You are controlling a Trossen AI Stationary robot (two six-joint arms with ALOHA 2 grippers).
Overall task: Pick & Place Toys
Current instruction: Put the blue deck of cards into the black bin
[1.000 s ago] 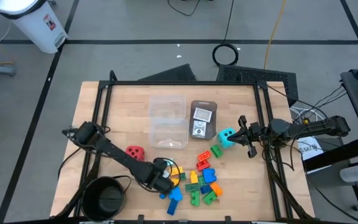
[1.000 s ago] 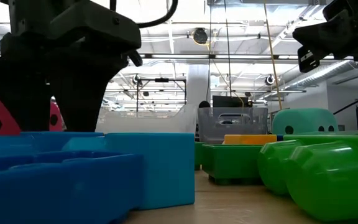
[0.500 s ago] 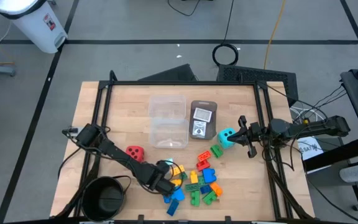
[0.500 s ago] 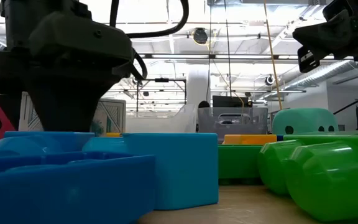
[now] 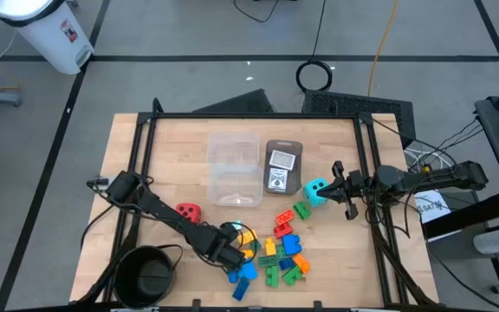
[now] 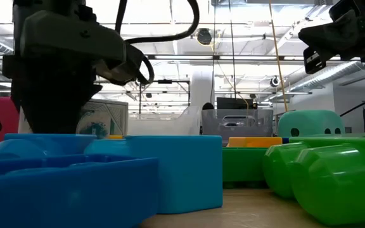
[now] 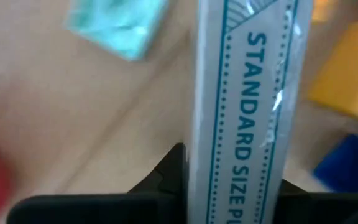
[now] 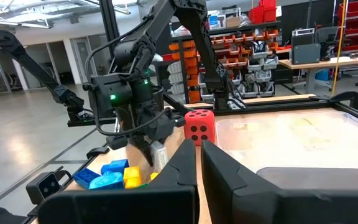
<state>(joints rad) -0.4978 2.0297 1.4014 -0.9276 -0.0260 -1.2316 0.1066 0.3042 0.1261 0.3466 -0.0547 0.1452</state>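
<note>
two fingers of my left gripper are pinched on a small white card pack with teal print, gripping its broad faces near one end. it sits upright between them. i judge it light and stiff, wrapped in glossy film, so slippery; a narrow pinch low on its flat sides should hold, though a fast swing could let it twist. behind it the left wrist view shows only blurred shapes: something yellow, something blue, a pale teal patch on bare wood.

from overhead, that gripper sits at the left edge of the brick pile near the table's front, with the red die just beside the arm. further back come the two clear tubs and the grey tray holding more cards. the teal die lies to the right, close to my right gripper, which waits there with fingers closed on nothing.

the overhead camera can't show the pack at all; the arm hides it. the low view catches its printed edge under the gripper, behind a big blue brick. the right wrist view shows the whole left arm stooped over the pile, the red die beyond.
</note>
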